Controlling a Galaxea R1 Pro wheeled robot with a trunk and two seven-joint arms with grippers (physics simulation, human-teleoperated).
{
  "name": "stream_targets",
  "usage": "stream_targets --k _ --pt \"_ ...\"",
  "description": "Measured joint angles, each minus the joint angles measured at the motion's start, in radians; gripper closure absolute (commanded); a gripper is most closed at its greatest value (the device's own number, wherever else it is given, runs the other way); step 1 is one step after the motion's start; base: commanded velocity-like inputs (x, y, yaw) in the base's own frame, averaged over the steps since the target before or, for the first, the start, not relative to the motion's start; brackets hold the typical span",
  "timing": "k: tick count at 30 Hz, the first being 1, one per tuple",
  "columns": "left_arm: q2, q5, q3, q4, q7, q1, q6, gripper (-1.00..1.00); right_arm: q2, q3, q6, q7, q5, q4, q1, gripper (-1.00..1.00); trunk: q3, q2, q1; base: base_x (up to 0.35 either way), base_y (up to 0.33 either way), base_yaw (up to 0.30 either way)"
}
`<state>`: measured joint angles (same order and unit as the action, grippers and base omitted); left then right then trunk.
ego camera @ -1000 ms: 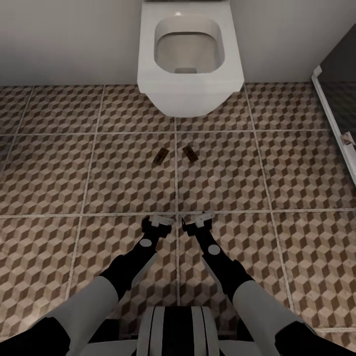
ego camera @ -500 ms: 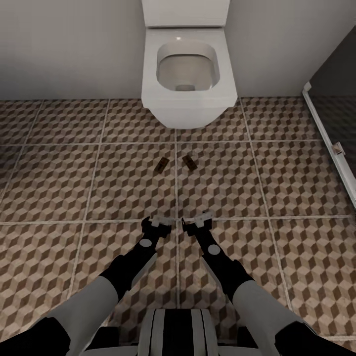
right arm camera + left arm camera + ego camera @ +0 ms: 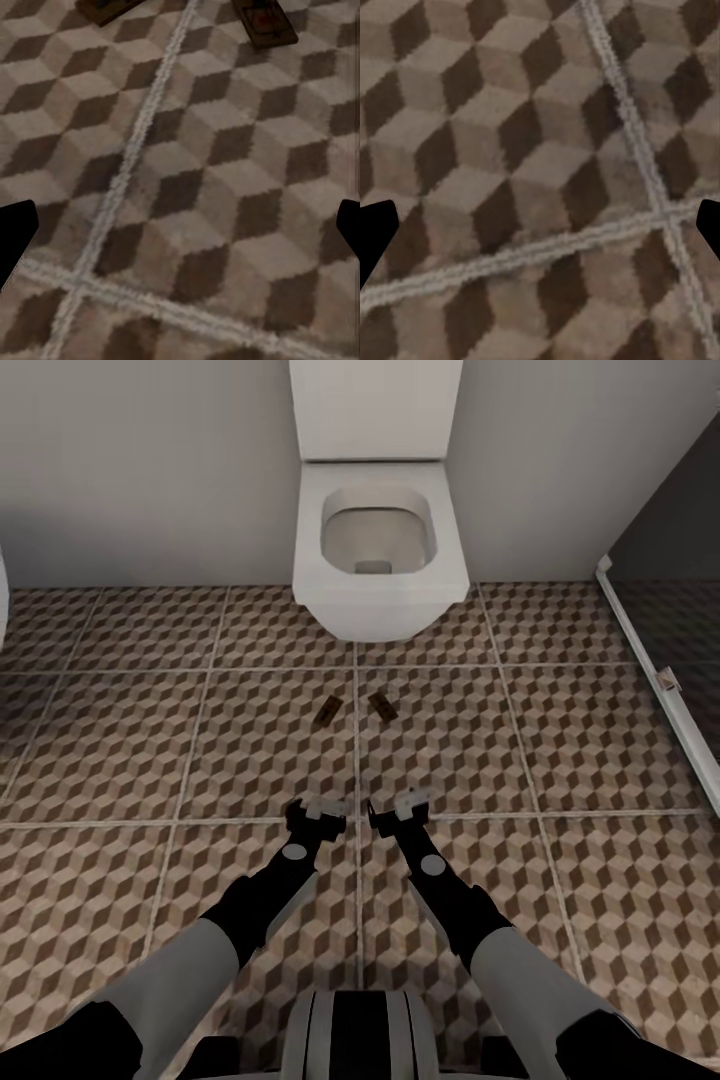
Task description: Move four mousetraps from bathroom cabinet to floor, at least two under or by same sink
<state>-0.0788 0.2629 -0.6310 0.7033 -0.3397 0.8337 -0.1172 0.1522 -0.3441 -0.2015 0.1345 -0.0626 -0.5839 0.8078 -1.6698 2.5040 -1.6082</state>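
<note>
Two mousetraps lie flat on the bathroom floor (image 3: 150,750) in front of the toilet, one (image 3: 328,711) just left of a grout line and the other (image 3: 382,707) just right of it. Both also appear in the right wrist view (image 3: 112,7) (image 3: 262,22), well beyond the fingertips. My left gripper (image 3: 318,815) (image 3: 540,232) and right gripper (image 3: 398,810) (image 3: 180,232) hover side by side over the tiles, short of the traps, both open and empty. The cabinet and most of the sink are out of view.
A white toilet (image 3: 377,550) stands against the grey back wall. A dark glass shower partition with a white frame (image 3: 655,680) runs along the right. A white rounded edge (image 3: 3,590) peeks in at the far left. Patterned tiles spread to both sides.
The whole picture has shifted: the toilet and the traps look smaller and farther off, so the camera has drawn back. The traps stay put on the tiles; both arms hold the same pose.
</note>
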Motion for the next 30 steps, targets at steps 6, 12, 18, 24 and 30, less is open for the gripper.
stream_targets --k 6,12,18,24,30 --pt "0.000 -0.012 0.000 -0.009 0.000 0.000 0.000 -1.00 0.000 0.000 0.000 0.000 0.000 0.000 0.000 -1.00 0.023 -0.001 0.003 0.000 0.000 0.000" --pt "0.000 -0.015 0.000 -0.013 0.000 0.000 0.000 -1.00 0.000 0.000 0.000 0.000 0.000 0.000 0.000 -1.00 0.046 -0.003 0.005 0.000 0.000 0.000" --pt "0.001 -0.016 0.000 -0.020 0.000 0.000 0.000 -1.00 0.000 0.000 0.000 0.000 0.000 0.000 0.000 -1.00 0.070 -0.004 0.008 0.000 0.000 0.000" --pt "0.002 -0.017 0.000 -0.024 0.000 -0.002 0.001 -1.00 -0.001 0.001 0.000 0.000 0.000 0.000 0.000 -1.00 0.088 -0.046 0.031 0.000 0.000 0.000" --pt "0.006 -0.017 0.000 -0.024 0.001 -0.005 0.005 -1.00 -0.004 0.001 0.000 -0.001 0.001 0.000 0.000 -1.00 0.107 -0.088 0.054 0.000 0.000 0.000"
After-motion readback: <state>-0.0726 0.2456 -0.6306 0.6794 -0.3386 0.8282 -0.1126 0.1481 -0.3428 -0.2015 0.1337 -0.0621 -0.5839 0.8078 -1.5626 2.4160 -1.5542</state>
